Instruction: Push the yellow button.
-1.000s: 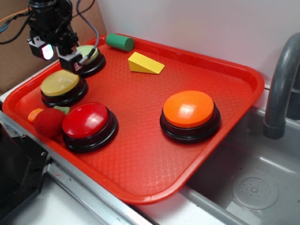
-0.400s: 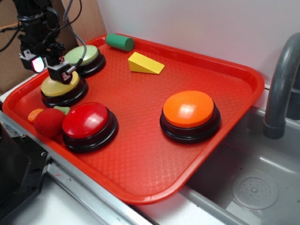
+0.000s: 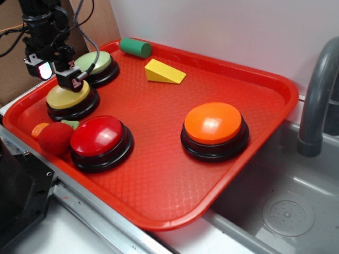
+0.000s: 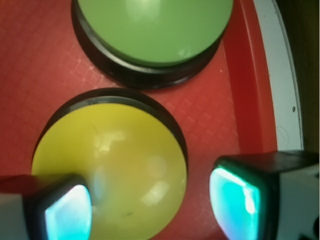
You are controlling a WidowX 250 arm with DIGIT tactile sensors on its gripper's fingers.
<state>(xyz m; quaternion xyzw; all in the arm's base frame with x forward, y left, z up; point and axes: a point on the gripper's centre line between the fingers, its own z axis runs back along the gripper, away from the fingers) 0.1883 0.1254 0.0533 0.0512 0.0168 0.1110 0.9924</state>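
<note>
Big red tray (image 3: 254, 79) holds all the buttons. The yellow button (image 4: 110, 170) sits right under the fingers (image 4: 70, 212), green button (image 4: 150, 30) just beyond. Gripper (image 3: 59, 75) hangs above the cap, fingers spread wide either side, empty, probably lined up to press straight down.

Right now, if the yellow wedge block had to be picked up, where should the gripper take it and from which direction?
Judging by its shape, grip the yellow wedge block across its two flat triangular side faces, near the thick end, coming straight down. Its top slopes, so pinching top to bottom would likely slip. It lies flat on the red tray with open space around it.
</note>
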